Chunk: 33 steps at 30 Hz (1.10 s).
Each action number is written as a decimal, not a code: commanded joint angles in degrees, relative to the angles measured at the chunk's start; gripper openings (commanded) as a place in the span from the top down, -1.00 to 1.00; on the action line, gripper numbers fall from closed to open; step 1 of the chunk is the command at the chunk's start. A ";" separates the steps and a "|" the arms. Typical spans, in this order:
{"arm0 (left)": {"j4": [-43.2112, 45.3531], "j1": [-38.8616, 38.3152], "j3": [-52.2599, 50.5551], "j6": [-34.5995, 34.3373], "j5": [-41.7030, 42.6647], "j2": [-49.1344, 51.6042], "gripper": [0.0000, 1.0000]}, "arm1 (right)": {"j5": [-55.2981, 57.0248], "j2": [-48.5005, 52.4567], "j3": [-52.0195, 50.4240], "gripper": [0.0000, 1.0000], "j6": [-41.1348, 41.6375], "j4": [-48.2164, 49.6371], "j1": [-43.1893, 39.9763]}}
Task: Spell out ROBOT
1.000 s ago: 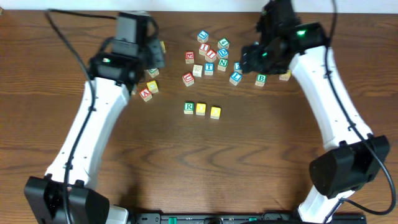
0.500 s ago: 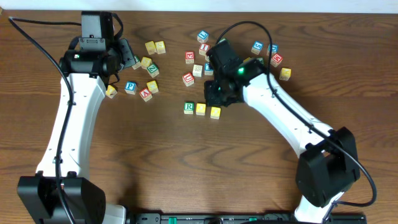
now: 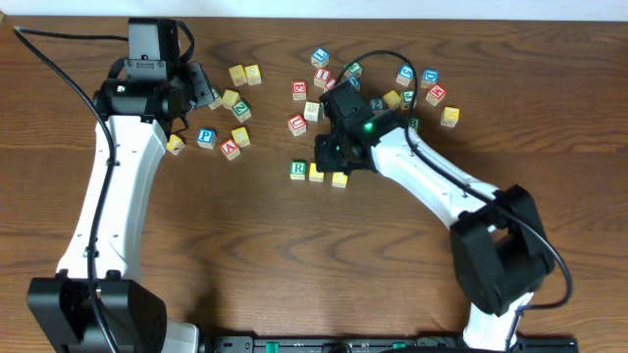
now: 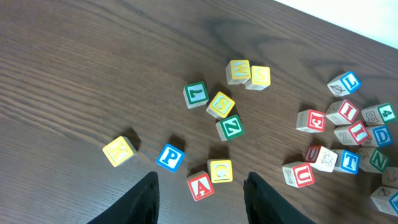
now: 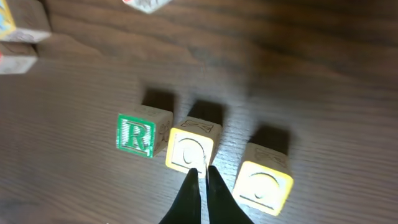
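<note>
Our right gripper (image 5: 200, 173) has edged left, jaws pinched together and holding nothing, tip above the yellow O block (image 5: 188, 151) beside the green R block (image 5: 135, 135). Push hard and we skew the row. The left gripper (image 4: 202, 180) hangs partly open.

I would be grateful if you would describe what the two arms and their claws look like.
The left arm and right arm are built alike: smooth white links joined by bulky black joint housings. A small green light glows near each wrist, and thin black cables loop off them. The left claw and right claw have dark, tapered fingers. No readable markings show.
</note>
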 commanded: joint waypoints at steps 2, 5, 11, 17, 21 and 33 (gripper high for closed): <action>-0.15 0.15 -0.02 0.50 -0.50 0.76 0.13 | -2.56 3.34 -0.63 0.98 1.73 -0.92 0.61; -0.15 0.15 -0.02 0.50 -0.50 0.76 0.13 | -2.56 3.82 -0.63 0.98 1.86 -1.16 0.61; -0.15 0.15 -0.02 0.50 -0.50 0.76 0.12 | -2.01 4.33 -0.81 0.97 2.54 -1.53 0.55; -0.15 0.15 -0.02 0.50 -0.50 0.74 0.13 | 0.07 4.76 -0.81 0.98 3.61 -4.28 -0.50; -0.11 0.15 -0.02 0.50 -0.50 0.76 0.13 | 0.33 4.76 -0.81 0.98 3.76 -4.85 -1.86; -0.13 0.15 -0.02 0.50 -0.50 0.76 0.12 | 2.01 4.74 -0.33 0.98 1.51 -4.39 -3.26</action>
